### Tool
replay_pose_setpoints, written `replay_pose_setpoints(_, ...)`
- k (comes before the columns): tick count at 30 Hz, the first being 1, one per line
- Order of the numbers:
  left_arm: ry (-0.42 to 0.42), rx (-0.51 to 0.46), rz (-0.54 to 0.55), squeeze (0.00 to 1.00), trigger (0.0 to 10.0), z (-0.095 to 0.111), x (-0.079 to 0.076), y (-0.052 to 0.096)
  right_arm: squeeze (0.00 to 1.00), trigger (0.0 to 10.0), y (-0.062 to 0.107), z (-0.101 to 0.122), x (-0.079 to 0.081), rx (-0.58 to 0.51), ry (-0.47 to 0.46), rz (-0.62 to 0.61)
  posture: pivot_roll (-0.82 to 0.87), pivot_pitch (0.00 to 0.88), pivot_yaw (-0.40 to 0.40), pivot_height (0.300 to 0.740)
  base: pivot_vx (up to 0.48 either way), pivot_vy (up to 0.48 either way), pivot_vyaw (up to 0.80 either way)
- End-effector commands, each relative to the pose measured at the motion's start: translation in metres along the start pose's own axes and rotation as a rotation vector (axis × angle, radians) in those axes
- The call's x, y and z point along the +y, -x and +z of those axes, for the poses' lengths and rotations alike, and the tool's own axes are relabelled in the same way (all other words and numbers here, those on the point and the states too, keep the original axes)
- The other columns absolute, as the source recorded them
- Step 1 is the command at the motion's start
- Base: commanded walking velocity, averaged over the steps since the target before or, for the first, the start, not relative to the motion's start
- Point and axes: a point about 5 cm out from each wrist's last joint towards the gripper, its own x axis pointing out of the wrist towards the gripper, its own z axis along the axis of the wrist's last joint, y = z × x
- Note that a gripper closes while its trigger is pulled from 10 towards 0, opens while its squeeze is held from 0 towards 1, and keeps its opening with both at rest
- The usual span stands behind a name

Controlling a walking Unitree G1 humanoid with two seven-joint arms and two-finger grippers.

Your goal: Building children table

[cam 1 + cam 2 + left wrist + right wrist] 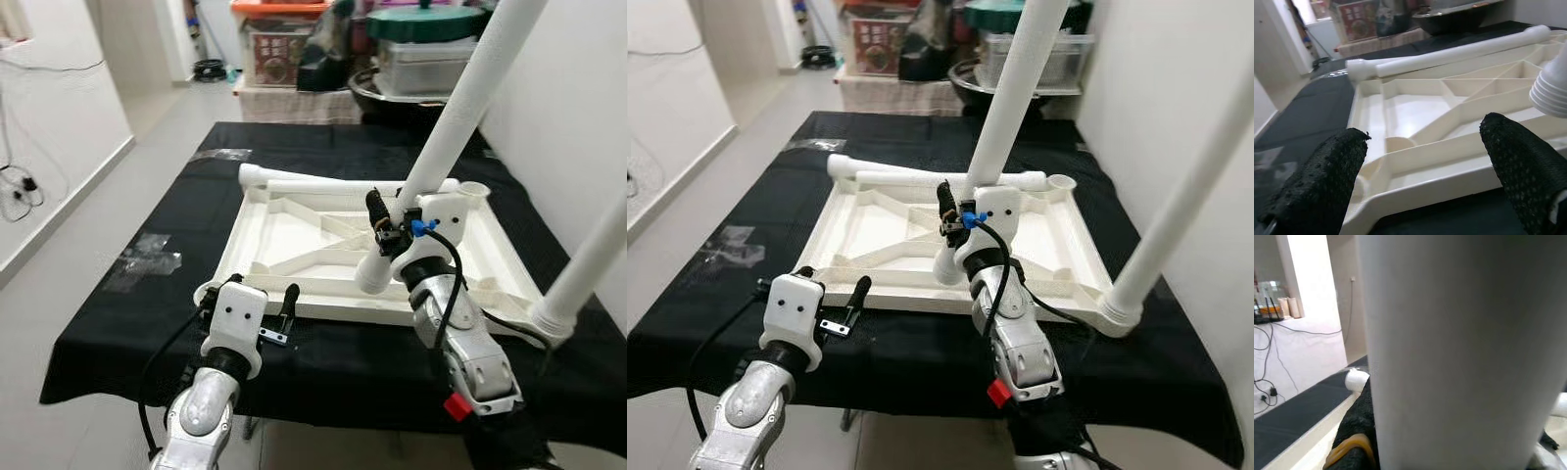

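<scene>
Here the white tabletop (294, 235) lay upside down, ribs up, on a table covered by a black cloth (118, 323). The right end effector (384, 235) pinched a long white leg (460, 108), held tilted, its lower end (374, 274) just above the tabletop's near rail. Another leg (588, 264) stood tilted in the near right corner socket (549, 318), and a third leg (323, 183) lay flat along the far edge. The far right corner socket (474, 191) was open. The left end effector (1425, 161) sat at the tabletop's near left corner, fingers (1327, 171) spread apart, gripping nothing. Storage boxes (284, 39) stood beyond the table.
</scene>
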Motion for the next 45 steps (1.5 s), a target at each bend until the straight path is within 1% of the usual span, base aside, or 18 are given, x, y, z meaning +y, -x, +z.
replay_pose_setpoints(1, -0.004, 0.009, 0.018, 0.0, 10.0, 0.0, 0.005, 0.001, 0.0, 10.0, -0.001, 0.006, 0.006, -0.023, -0.007, 0.023, 0.03, 0.019, -0.015, 0.74, 0.0, 0.48, 0.0)
replay_pose_setpoints(12, -0.005, 0.021, 0.025, 0.0, 10.0, -0.001, 0.006, 0.0, 0.0, 10.0, -0.006, 0.015, 0.002, -0.05, -0.027, 0.017, 0.03, 0.02, -0.017, 0.74, 0.0, 0.466, 0.0)
replay_pose_setpoints(17, -0.015, 0.02, 0.023, 0.0, 10.0, -0.001, 0.004, 0.001, 0.0, 10.0, -0.017, 0.022, -0.004, -0.075, -0.017, 0.012, 0.02, 0.02, -0.02, 0.74, 0.0, 0.0, 0.0)
replay_pose_setpoints(18, 0.0, 0.02, 0.024, 0.0, 10.0, -0.001, 0.003, 0.002, 0.0, 10.0, -0.019, 0.023, -0.005, -0.077, -0.023, 0.011, 0.03, 0.023, -0.025, 0.74, 0.0, 0.0, 0.0)
replay_pose_setpoints(27, 0.007, 0.042, 0.034, 0.0, 10.0, -0.002, 0.002, 0.006, 0.0, 10.0, -0.027, 0.025, -0.005, -0.082, -0.027, 0.043, 0.03, 0.034, -0.034, 0.74, 0.0, 0.0, 0.0)
replay_pose_setpoints(29, 0.009, 0.044, 0.031, 0.0, 10.0, -0.002, 0.001, 0.007, 0.0, 10.0, -0.032, 0.024, -0.004, -0.072, -0.021, 0.079, 0.03, 0.053, -0.033, 0.74, 0.0, 0.0, 0.0)
replay_pose_setpoints(30, 0.009, 0.044, 0.031, 0.0, 10.0, -0.002, 0.001, 0.007, 0.0, 10.0, -0.032, 0.024, -0.004, -0.072, -0.021, 0.079, 0.03, 0.053, -0.033, 0.74, 0.0, 0.0, 0.0)
replay_pose_setpoints(33, 0.022, 0.042, 0.009, 0.0, 10.0, -0.001, -0.004, 0.011, 0.0, 10.0, -0.054, 0.017, -0.005, -0.031, -0.008, 0.18, 0.04, 0.075, -0.048, 0.74, 0.0, 0.0, 0.0)
replay_pose_setpoints(34, 0.022, 0.042, 0.009, 0.0, 10.0, -0.001, -0.004, 0.011, 0.0, 10.0, -0.054, 0.017, -0.005, -0.031, -0.008, 0.18, 0.04, 0.075, -0.048, 0.74, 0.0, 0.0, 0.0)
replay_pose_setpoints(37, 0.022, 0.033, -0.009, 0.0, 10.0, 0.002, -0.007, 0.015, 0.0, 10.0, -0.071, 0.019, -0.002, -0.017, -0.012, 0.267, 0.05, 0.091, -0.057, 0.74, 0.0, 0.0, 0.0)
replay_pose_setpoints(38, 0.022, 0.033, -0.009, 0.0, 10.0, 0.002, -0.007, 0.015, 0.0, 10.0, -0.071, 0.019, -0.002, -0.017, -0.012, 0.267, 0.05, 0.091, -0.057, 0.74, 0.0, 0.0, 0.0)
replay_pose_setpoints(39, 0.029, 0.041, -0.003, 0.0, 10.0, 0.002, -0.006, 0.019, 0.0, 10.0, -0.085, 0.023, 0.006, 0.008, -0.062, 0.379, 0.06, 0.11, -0.064, 0.74, 0.0, 0.0, 0.0)
replay_pose_setpoints(40, 0.029, 0.041, -0.003, 0.0, 10.0, 0.002, -0.006, 0.019, 0.0, 10.0, -0.085, 0.023, 0.006, 0.008, -0.062, 0.379, 0.06, 0.11, -0.064, 0.74, 0.0, 0.0, 0.0)
replay_pose_setpoints(41, 0.045, 0.049, 0.003, 0.0, 10.0, 0.002, -0.006, 0.022, 0.0, 10.0, -0.092, 0.024, 0.015, 0.031, -0.06, 0.465, 0.06, 0.113, -0.065, 0.74, 0.0, 0.0, 0.0)
replay_pose_setpoints(42, 0.046, 0.047, -0.004, 0.0, 10.0, 0.004, -0.007, 0.023, 0.0, 10.0, -0.094, 0.025, 0.018, 0.043, -0.069, 0.512, 0.07, 0.137, -0.075, 0.74, 0.0, 0.0, 0.0)
replay_pose_setpoints(43, 0.046, 0.047, -0.004, 0.0, 10.0, 0.004, -0.007, 0.023, 0.0, 10.0, -0.094, 0.025, 0.018, 0.043, -0.069, 0.512, 0.07, 0.137, -0.075, 0.74, 0.0, 0.0, 0.0)
replay_pose_setpoints(44, 0.045, 0.045, -0.009, 0.0, 10.0, 0.004, -0.008, 0.025, 0.0, 10.0, -0.094, 0.026, 0.02, 0.049, -0.077, 0.543, 0.07, 0.137, -0.075, 0.74, 0.0, 0.0, 0.0)
replay_pose_setpoints(45, 0.04, 0.051, -0.014, 0.0, 10.0, 0.006, -0.011, 0.028, 0.0, 10.0, -0.098, 0.03, 0.024, 0.046, -0.078, 0.603, 0.08, 0.146, -0.082, 0.74, 0.0, 0.0, 0.0)
